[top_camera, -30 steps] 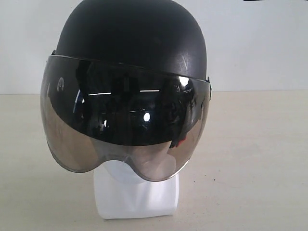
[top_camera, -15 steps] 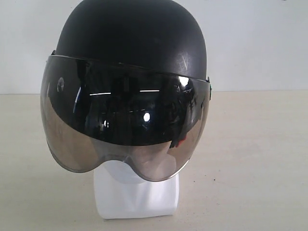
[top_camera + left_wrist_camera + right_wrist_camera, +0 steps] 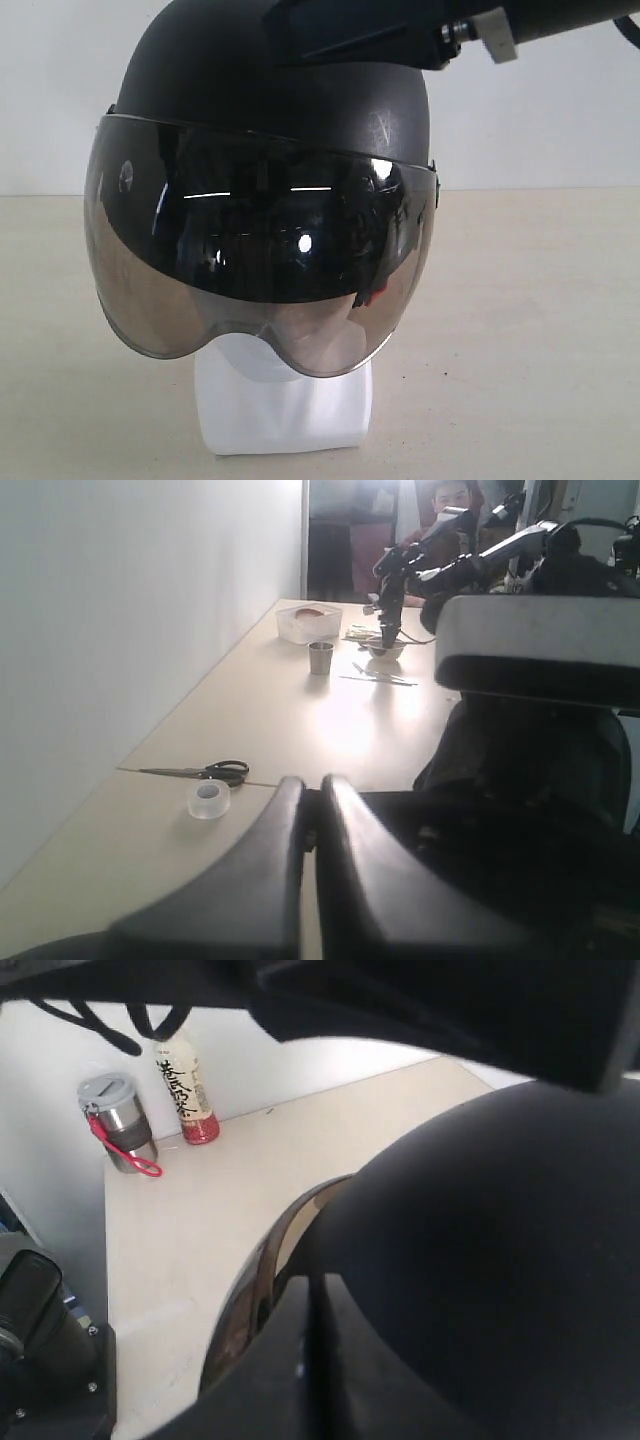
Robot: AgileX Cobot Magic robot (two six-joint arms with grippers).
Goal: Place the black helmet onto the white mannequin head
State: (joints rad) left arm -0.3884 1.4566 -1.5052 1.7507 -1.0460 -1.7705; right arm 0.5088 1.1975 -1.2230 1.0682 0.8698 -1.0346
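**Settling the helmet: right tool over the crown**

Right tool [image 3: 313, 1305]: fingers pressed together with nothing between them, tips over the crown of the black helmet [image 3: 270, 80]. Neither view shows whether they touch the shell.

Left tool [image 3: 312, 805]: also closed and empty. It is up at the helmet, with the scissors [image 3: 205, 772] and the tape roll [image 3: 209, 800] beyond it on the worktop.

The helmet sits on the white mannequin head [image 3: 285, 405], near the middle of the worktop. Only the chin, neck and squarish base show beneath the smoky visor [image 3: 250, 260]. The visor's top edge slopes in the exterior view. That could be a crooked fit or just the viewing angle; I cannot tell which.

Judgement: placement looks essentially done, and the step in hand is to settle the helmet and let go.

- Any push should go straight down through the crown, in line with the neck. The base is narrow under a wide, top-heavy load, so a sideways shove could tip it.
- Press lightly, because the matte dome gives closed fingers little purchase and they may skate off.
- Keep off the visor, which overhangs the face and would lever the helmet round.
- Leave vertically, clear of the rim.
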